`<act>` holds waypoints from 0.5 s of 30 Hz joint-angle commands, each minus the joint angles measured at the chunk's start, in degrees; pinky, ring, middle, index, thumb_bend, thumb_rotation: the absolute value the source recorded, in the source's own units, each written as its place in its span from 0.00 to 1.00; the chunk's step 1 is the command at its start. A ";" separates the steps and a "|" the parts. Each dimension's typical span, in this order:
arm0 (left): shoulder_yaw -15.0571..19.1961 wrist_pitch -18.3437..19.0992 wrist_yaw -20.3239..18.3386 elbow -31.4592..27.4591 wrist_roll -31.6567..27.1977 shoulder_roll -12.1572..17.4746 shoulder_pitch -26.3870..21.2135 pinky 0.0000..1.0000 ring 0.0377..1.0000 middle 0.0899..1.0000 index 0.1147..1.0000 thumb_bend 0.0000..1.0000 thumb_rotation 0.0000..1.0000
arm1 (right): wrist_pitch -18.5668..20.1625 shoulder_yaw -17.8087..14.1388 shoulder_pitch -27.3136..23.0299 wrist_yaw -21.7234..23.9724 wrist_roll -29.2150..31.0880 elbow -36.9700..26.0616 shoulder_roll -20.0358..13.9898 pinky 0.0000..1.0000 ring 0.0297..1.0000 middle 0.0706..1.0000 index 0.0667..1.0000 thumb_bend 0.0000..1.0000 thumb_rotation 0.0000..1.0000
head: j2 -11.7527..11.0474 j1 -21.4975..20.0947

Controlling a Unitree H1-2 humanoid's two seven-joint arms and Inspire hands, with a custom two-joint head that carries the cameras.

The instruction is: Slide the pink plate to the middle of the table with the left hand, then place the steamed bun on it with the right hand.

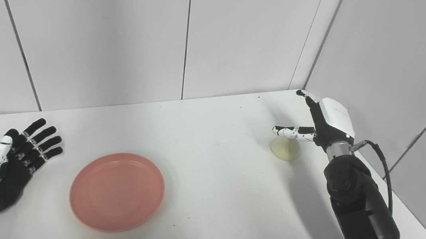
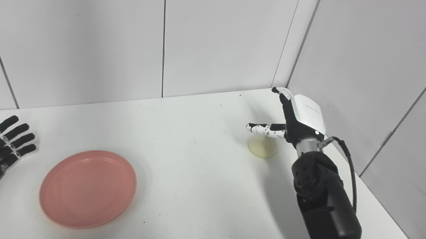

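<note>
Pink plate [image 1: 117,191], round and shallow with a smooth salmon-coloured glaze and a low raised rim, lies flat on the white desk [image 1: 213,183] toward its near left part, empty. Faint concentric rings show in its well.

The steamed bun [image 1: 285,149], a small pale cream dome with a slightly yellowish base, sits on the desk toward the far right corner, well apart from the plate.

The left hand [image 1: 11,164], black with a white panel along the thumb, rests near the desk's left edge, just left of the plate and not touching it. Its fingers [image 1: 44,140] are spread and stretched out toward the wall; it holds nothing.

The right hand [image 1: 323,122], black with a white shell on its back, is held above and just to the right of the bun. Its thumb [image 1: 291,132], white with black speckles, sticks out sideways right over the bun's top, and its fingers point up and away toward the corner. The hand is open and has hold of nothing; whether the thumb brushes the bun cannot be told from either view.

Grey panelled walls [image 1: 126,37] close in the desk behind and to the right.
</note>
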 commanded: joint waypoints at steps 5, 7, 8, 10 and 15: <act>-0.35 3.80 1.34 6.28 2.13 0.89 7.49 0.79 0.81 0.83 0.83 0.51 0.87 | -0.34 0.51 -2.48 -0.04 0.95 2.39 -2.09 0.72 0.86 0.90 0.87 1.00 0.48 | 0.47 -0.22; -0.34 3.99 1.30 6.11 2.14 0.99 7.55 0.78 0.81 0.83 0.83 0.51 0.88 | -0.65 0.96 -2.99 -0.27 1.18 3.91 -1.75 0.73 0.86 0.89 0.86 1.00 0.49 | 0.57 -0.25; -0.33 4.08 1.27 6.07 2.13 1.05 7.57 0.78 0.81 0.83 0.83 0.51 0.88 | -0.47 1.26 -3.18 -0.23 1.08 4.23 -1.66 0.74 0.86 0.89 0.86 1.00 0.49 | 0.67 -0.32; -0.26 4.15 1.11 6.28 2.01 1.14 7.49 0.78 0.81 0.83 0.83 0.51 0.88 | -0.15 1.88 -3.55 -0.18 0.91 4.86 -1.51 0.73 0.86 0.89 0.86 1.00 0.49 | 0.72 -0.40; -0.14 4.78 1.49 5.54 1.76 1.09 7.72 0.78 0.81 0.83 0.83 0.51 0.86 | 1.18 3.04 -4.03 0.12 0.66 5.67 -1.20 0.73 0.86 0.90 0.87 1.00 0.48 | 0.96 -0.55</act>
